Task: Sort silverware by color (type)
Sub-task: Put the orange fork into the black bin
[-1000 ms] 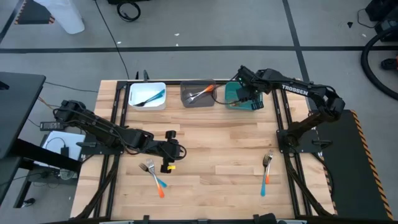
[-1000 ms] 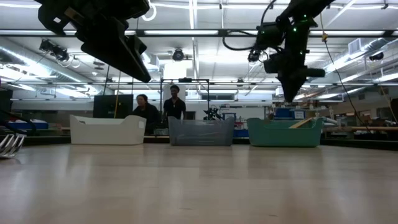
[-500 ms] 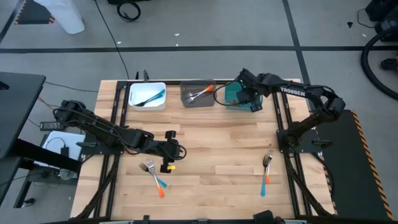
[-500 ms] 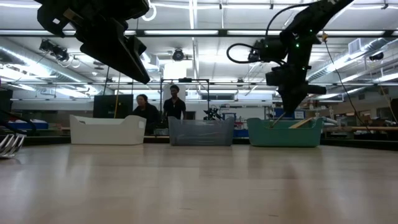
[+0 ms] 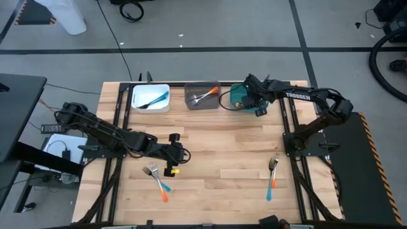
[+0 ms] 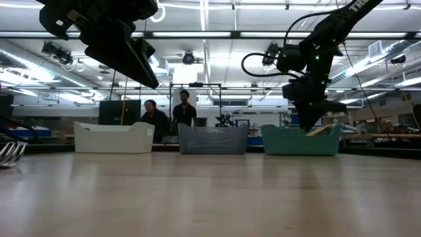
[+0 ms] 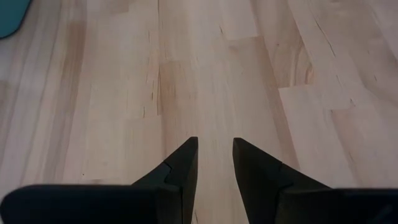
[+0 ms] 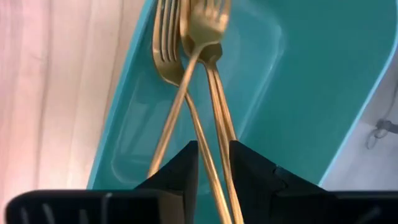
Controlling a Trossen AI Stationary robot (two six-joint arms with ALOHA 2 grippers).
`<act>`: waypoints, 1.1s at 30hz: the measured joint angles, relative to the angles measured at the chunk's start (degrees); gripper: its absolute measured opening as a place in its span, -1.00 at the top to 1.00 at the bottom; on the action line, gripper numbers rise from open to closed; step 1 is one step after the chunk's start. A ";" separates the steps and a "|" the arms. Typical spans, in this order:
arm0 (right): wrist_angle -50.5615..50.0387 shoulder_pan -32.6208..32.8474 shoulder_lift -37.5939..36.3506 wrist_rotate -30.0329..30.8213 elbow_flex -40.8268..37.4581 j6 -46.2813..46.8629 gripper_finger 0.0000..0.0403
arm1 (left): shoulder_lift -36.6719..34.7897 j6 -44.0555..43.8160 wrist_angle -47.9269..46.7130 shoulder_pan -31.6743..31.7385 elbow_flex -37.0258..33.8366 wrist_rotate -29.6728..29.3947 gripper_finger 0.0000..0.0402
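Observation:
My right gripper (image 5: 245, 101) (image 8: 213, 152) hangs open inside the teal bin (image 5: 233, 95) (image 8: 298, 81). It points steeply down over the gold forks (image 8: 194, 37) lying on the bin's bottom, and two of their handles run between its fingers. My left gripper (image 5: 184, 154) (image 7: 215, 146) stands open above bare table at the left middle. A blue-handled and an orange-handled fork (image 5: 158, 178) lie near it. Another such pair (image 5: 273, 175) lies at the near right. The white bin (image 5: 151, 97) holds a blue-handled piece and the grey bin (image 5: 202, 97) an orange-handled one. My right gripper has two gold handles (image 8: 219, 140) passing through the gap between its fingers. I cannot tell whether either finger touches them. The forks rest on the bin's bottom with their heads away from the gripper.
The three bins stand in a row along the table's far edge. The middle of the wooden table (image 5: 222, 143) is bare. Two people show in the room beyond the bins in the low view (image 6: 168, 115). Fork tines (image 6: 8, 153) show at that view's left edge.
My right gripper has sunk toward the teal bin and now reaches down into it.

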 joint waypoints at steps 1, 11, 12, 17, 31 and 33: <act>0.00 0.24 0.00 1.01 0.00 0.00 0.46 | 0.00 0.00 0.00 0.00 0.00 0.00 0.45; -0.53 5.32 -0.04 8.21 3.24 3.50 0.38 | 0.00 -1.79 -2.62 -0.13 0.00 11.10 0.45; -0.51 6.08 -0.04 9.82 3.72 3.64 0.38 | 0.00 -2.61 -3.68 -0.36 0.00 11.82 0.45; -0.50 9.99 -0.04 22.07 6.22 6.19 0.38 | 0.00 -4.72 -10.27 -2.27 0.01 12.23 0.45; 2.30 20.43 -0.11 36.13 12.32 27.63 0.38 | 0.00 -6.15 -15.13 -11.88 0.02 12.27 0.45; 4.26 22.04 -0.13 36.48 12.46 30.97 0.38 | 0.00 -7.25 -15.40 -13.26 0.02 12.25 0.45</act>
